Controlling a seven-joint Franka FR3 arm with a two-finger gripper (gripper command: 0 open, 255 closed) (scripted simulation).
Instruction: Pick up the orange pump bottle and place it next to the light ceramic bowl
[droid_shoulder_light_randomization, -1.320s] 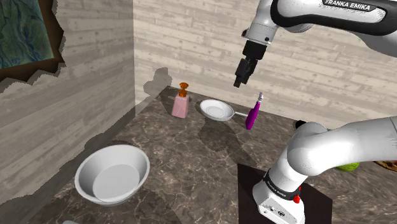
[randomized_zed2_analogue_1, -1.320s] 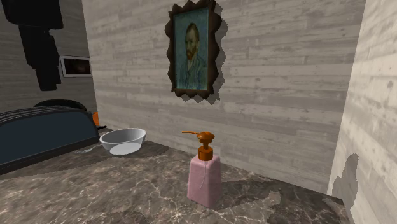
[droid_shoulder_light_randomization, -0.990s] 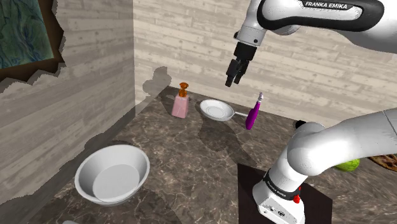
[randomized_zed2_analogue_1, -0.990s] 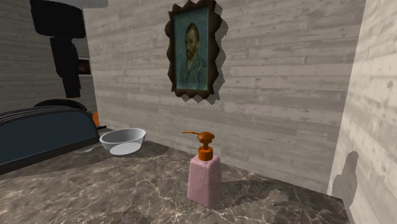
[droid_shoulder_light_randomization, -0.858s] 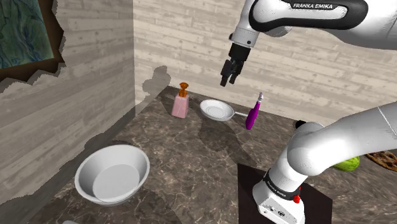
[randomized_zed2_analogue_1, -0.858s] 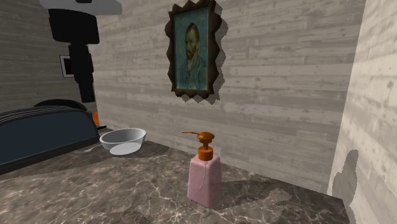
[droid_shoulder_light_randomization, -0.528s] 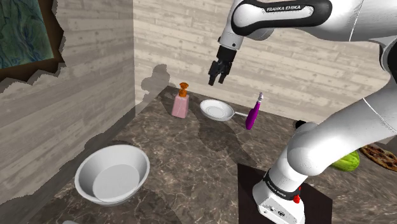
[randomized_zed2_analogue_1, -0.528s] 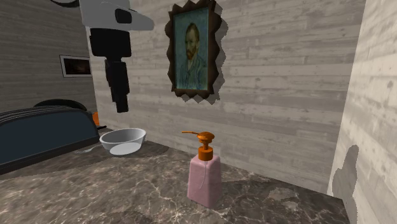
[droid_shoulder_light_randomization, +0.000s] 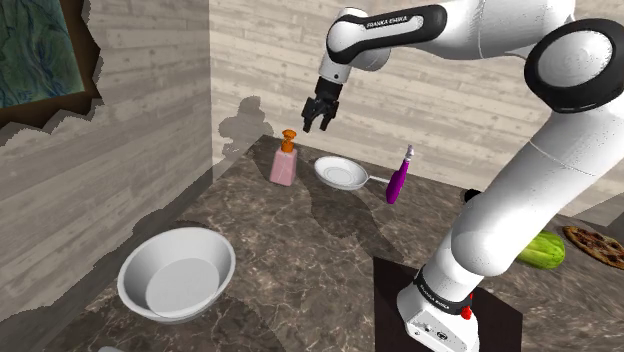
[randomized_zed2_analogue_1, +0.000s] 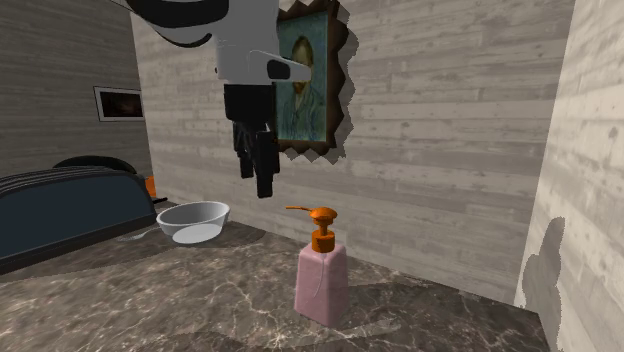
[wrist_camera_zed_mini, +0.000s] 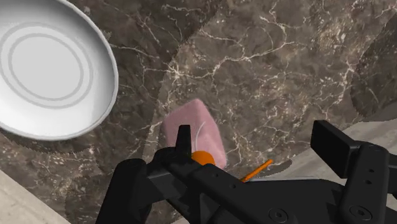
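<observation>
Your pump bottle (droid_shoulder_light_randomization: 284, 163), pink in the body with an orange pump, stands upright at the far corner of the dark marble table (droid_shoulder_light_randomization: 300, 245), where the two walls meet. A shallow white dish (droid_shoulder_light_randomization: 340, 173) sits just beside it, with a purple bottle (droid_shoulder_light_randomization: 398, 180) past the dish. Your gripper (droid_shoulder_light_randomization: 318, 122) hangs above the bottle, a little toward the dish, fingers spread and touching nothing. The large light bowl (droid_shoulder_light_randomization: 177, 272) rests well apart at the table's near end, and you have bare marble between it and the bottle.
</observation>
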